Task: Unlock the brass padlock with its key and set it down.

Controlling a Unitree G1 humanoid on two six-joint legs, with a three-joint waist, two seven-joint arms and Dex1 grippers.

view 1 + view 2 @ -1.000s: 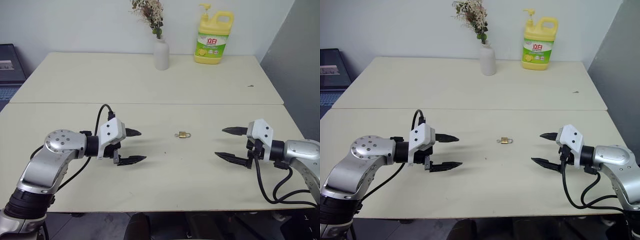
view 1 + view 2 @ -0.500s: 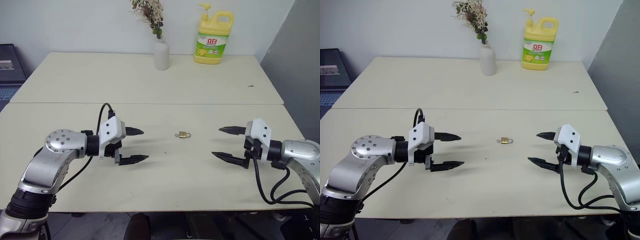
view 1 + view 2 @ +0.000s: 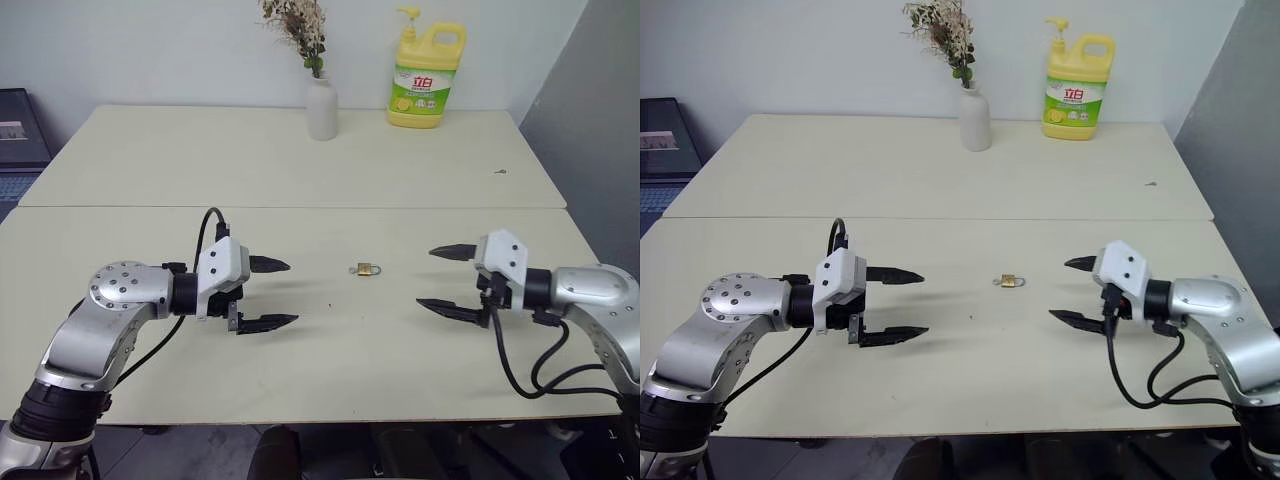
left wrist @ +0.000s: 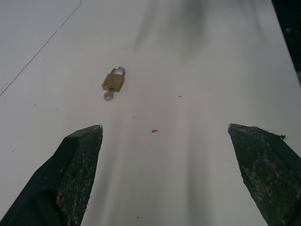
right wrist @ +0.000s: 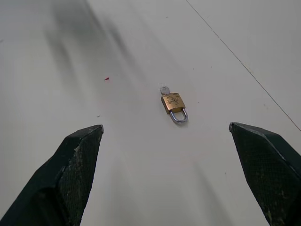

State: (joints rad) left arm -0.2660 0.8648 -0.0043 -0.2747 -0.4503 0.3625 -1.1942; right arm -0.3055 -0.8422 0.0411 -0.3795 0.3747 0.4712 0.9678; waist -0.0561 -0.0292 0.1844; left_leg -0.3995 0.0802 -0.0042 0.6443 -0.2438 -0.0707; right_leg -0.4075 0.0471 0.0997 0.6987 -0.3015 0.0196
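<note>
The brass padlock point(image 3: 367, 269) lies flat on the pale bench point(image 3: 330, 370), about midway between the 2 grippers and touched by neither. The key point(image 5: 164, 90) appears to sit in the base of the lock, its silvery head poking out opposite the shackle, though it is too small to be sure. The left gripper point(image 3: 270, 294) hovers to the padlock's left with its 2 black fingers point(image 4: 75, 169) spread wide and empty. The right gripper point(image 3: 441, 280) hovers to the padlock's right, fingers likewise released, holding nothing. Both point inward toward the lock.
</note>
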